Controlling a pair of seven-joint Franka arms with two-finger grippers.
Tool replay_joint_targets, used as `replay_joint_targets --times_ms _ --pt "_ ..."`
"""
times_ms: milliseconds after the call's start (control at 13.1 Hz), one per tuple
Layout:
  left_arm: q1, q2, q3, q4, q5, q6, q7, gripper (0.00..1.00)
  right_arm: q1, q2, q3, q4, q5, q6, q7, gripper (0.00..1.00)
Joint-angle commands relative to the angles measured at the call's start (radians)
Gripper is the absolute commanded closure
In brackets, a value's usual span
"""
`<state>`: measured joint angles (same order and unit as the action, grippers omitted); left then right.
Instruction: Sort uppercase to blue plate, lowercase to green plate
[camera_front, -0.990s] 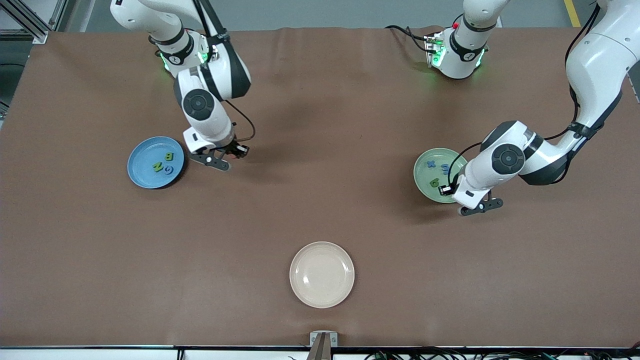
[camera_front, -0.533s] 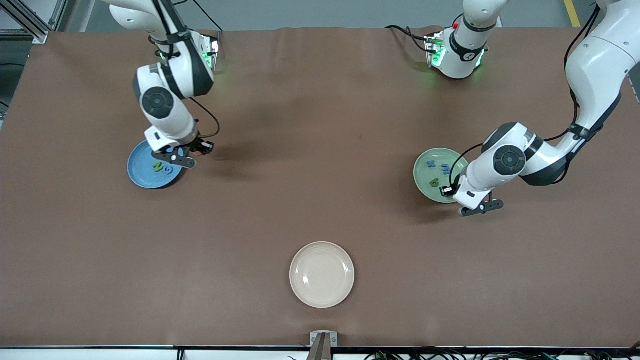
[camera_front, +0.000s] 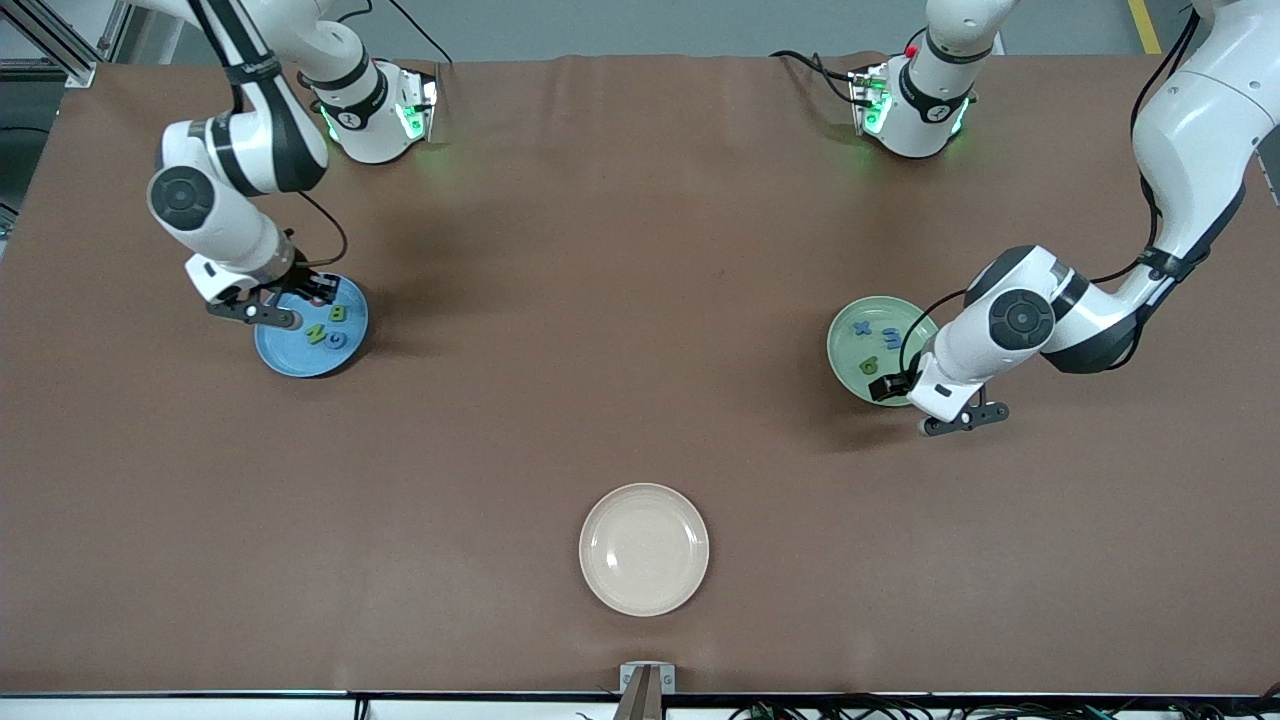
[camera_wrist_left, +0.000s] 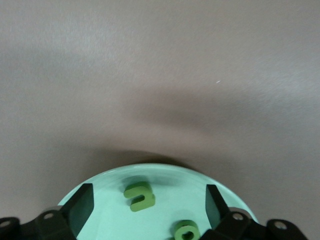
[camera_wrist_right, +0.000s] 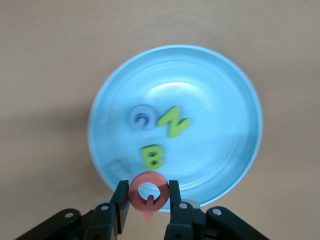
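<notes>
The right gripper (camera_front: 262, 312) hangs over the rim of the blue plate (camera_front: 290, 362) at the right arm's end of the surface (camera_front: 640, 400), clamped on the red-pink Q (camera_wrist_right: 148, 192). One second ago this gripper was over bare surface beside the plate, toward the middle of the surface; it has since crossed above the plate to its present rim position. The right wrist view shows what the front view does not: the Q sits upright between the two fingers (camera_wrist_right: 120, 202), at the plate's edge, with the blue G (camera_wrist_right: 142, 117), green N (camera_wrist_right: 173, 121) and green B (camera_wrist_right: 152, 156) lying flat and apart in the plate's well. In the front view the G (camera_front: 336, 340), N (camera_front: 316, 333) and B (camera_front: 338, 313) are small marks only. A cream plate (camera_front: 644, 549) lies empty near the front edge, well apart from both arms, with wide open surface all around it. The green plate (camera_front: 848, 350) lies at the left arm's end. The left gripper (camera_front: 938, 400) is over that plate's rim with jaws spread and nothing held; it was clenched a second ago and has barely shifted. The left wrist view shows a green n/u piece (camera_wrist_left: 139, 196) lying between the open fingers (camera_wrist_left: 80, 207) and a green b/q piece (camera_wrist_left: 185, 231) beside it, both on the plate. The front view adds the blue cross (camera_front: 861, 326) and blue m (camera_front: 890, 332).
</notes>
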<state>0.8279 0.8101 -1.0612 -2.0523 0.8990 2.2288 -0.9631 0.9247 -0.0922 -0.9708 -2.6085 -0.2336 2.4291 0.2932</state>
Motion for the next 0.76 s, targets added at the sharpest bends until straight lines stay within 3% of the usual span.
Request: replay_joint_targets --times_ms 0,381,533,686 --pt "-0.003 -0.029 -0.016 0.012 -0.002 -0.011 0.007 0.01 -0.052 -0.026 0.004 -0.051 -0.026 0.080 -0.058 1.00" --pt "0.017 -0.035 -0.045 0.021 -0.041 -0.023 0.017 0.01 -0.076 0.028 0.003 -0.048 -0.026 0.102 -0.066 0.97" --pt "0.011 -0.084 -0.046 0.021 -0.131 -0.020 0.061 0.01 -0.089 0.064 0.004 -0.047 -0.024 0.110 -0.065 0.97" --pt "0.008 -0.185 -0.022 0.011 -0.301 -0.014 0.241 0.01 -0.089 0.095 0.004 -0.047 -0.023 0.110 -0.060 0.94"
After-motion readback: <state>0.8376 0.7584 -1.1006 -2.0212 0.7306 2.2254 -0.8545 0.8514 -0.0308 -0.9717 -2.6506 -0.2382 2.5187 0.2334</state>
